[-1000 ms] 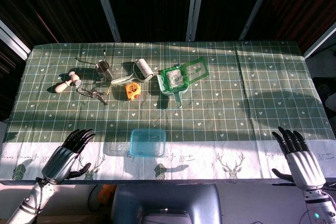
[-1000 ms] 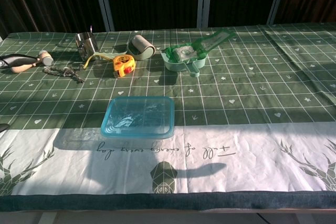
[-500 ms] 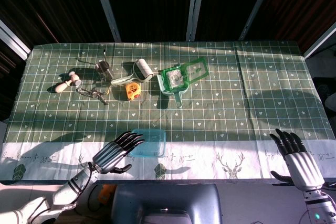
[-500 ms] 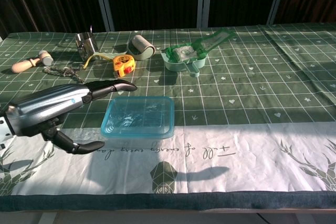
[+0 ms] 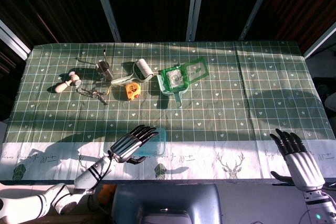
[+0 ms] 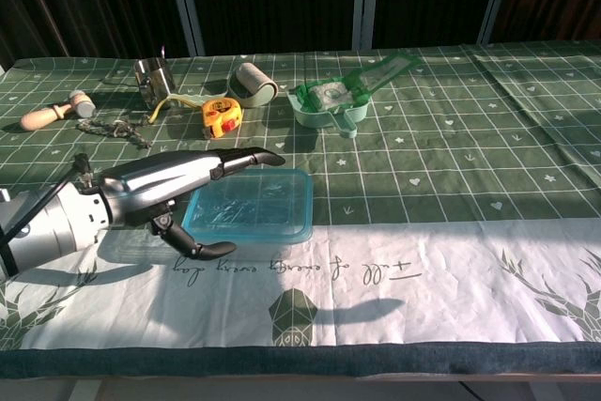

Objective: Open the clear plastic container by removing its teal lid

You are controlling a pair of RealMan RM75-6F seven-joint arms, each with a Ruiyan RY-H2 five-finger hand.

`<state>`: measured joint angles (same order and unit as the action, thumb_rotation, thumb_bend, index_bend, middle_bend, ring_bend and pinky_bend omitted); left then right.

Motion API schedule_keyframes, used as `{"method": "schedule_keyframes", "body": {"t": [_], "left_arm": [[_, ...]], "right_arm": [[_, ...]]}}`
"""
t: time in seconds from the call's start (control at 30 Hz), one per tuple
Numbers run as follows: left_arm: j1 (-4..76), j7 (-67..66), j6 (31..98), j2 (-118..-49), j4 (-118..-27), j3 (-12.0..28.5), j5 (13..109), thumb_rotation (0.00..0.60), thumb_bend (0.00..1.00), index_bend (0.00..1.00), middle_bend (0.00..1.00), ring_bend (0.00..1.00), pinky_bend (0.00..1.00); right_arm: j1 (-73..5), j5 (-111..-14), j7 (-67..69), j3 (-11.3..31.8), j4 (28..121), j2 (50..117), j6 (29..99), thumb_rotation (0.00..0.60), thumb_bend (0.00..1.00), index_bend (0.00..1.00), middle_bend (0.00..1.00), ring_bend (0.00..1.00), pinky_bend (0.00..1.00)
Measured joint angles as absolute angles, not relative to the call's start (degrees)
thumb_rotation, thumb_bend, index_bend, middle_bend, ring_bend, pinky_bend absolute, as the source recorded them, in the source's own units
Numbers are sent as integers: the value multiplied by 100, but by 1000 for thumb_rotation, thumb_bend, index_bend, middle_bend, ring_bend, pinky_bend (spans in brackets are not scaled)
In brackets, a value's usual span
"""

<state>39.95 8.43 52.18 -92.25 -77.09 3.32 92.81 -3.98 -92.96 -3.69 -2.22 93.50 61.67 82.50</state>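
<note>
The clear plastic container with its teal lid (image 6: 268,207) (image 5: 156,142) lies flat near the table's front edge, lid on. My left hand (image 6: 192,185) (image 5: 131,142) hovers over its left side, fingers stretched across the lid's far left corner and thumb hanging below the near left edge; it holds nothing. My right hand (image 5: 296,156) shows only in the head view, far off at the table's front right corner, fingers spread and empty.
At the back stand a green dustpan-like tray (image 6: 338,100), a tape roll (image 6: 252,82), a yellow tape measure (image 6: 218,115), a metal cup (image 6: 150,72), a chain (image 6: 117,129) and a wooden mallet (image 6: 52,115). The container's shadow lies left of it.
My left hand has swung in from the front left and now reaches over the container's left side. The right hand has barely moved.
</note>
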Motion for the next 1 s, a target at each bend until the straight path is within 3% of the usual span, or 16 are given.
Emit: {"method": "schedule_keyframes", "body": {"t": [0.5,0.67,0.77,1.0], "left_arm": [[4252,1018,4791,-9043,-7668,353,8727,600,285,0,0,0,5],[4344,1143,4704,-9145,-7467,347,8667,600,283,0,2,35,67],[4386,1197,4673,-9182,-7397,309,8660,600,282,0,86,163,150],[4378,1191,4917,-9233,-7456,245,8774,600,280,0,404,439,451]], "right_arm": [[-429,-9270,-418,-220,9359,6186,8172,600,156,0,0,0,0],[-446,-9292,-497,-239,9369,6215,8135,600,156,0,0,0,0],[-450,-9329,-503,-242,9354,6236,8152,600,157,0,0,0,0],[-615,-9516,-602,-231,9229,6457,8021,600,156,0,0,0,0]]}}
